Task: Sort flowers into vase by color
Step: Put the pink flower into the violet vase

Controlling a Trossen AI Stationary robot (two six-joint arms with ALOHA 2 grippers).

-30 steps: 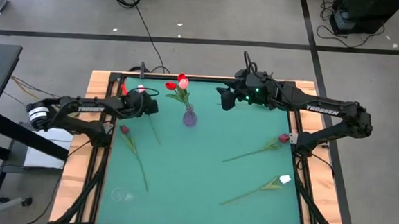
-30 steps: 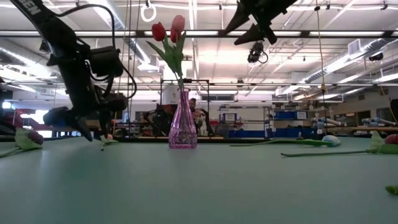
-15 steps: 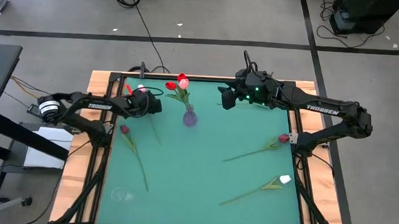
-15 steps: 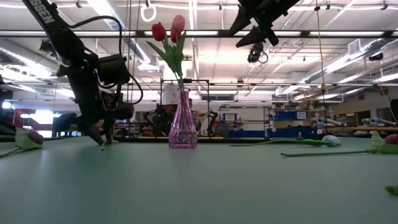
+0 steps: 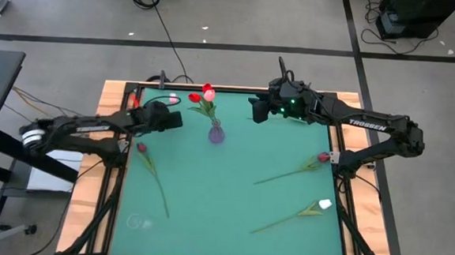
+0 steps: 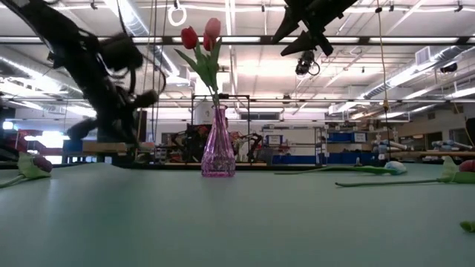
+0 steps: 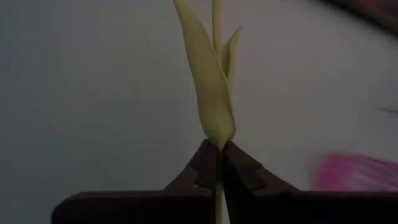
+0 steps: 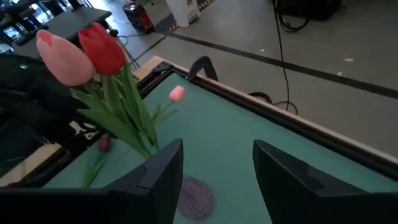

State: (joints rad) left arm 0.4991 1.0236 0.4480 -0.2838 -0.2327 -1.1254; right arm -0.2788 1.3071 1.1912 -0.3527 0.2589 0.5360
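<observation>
A purple glass vase [image 5: 216,132] stands at the far middle of the green mat with two red tulips and a pink one in it [image 8: 93,56]. My left gripper [image 5: 176,120] is just left of the vase, shut on the stem of a pink tulip whose bud [image 5: 171,100] points to the far edge. My right gripper [image 5: 258,113] hangs high to the right of the vase, open and holding nothing [image 8: 217,186]. Four tulips lie flat on the mat: a dark red one [image 5: 141,147] at the left, a red one [image 5: 323,158] and a white one [image 5: 325,204] at the right, and one more at the far right under my right arm. My left gripper pinches the pink tulip's thin stem [image 7: 219,147] between its two fingertips, right at the base of a long narrow leaf [image 7: 211,87]. The fingers slant down from the table's left side and lie across the stem. Leaf and stem run on beyond the fingertips toward the bud.
A black frame and a wooden border [image 5: 111,97] run round the mat. The near middle of the mat [image 5: 223,206] holds no objects. The vase with its tall tulips [image 6: 218,144] stands between the two grippers.
My left gripper has shut on the pink tulip's stem and risen from the mat, tipping less steeply downward. The stem that lay on the mat beside the vase is lifted off it.
</observation>
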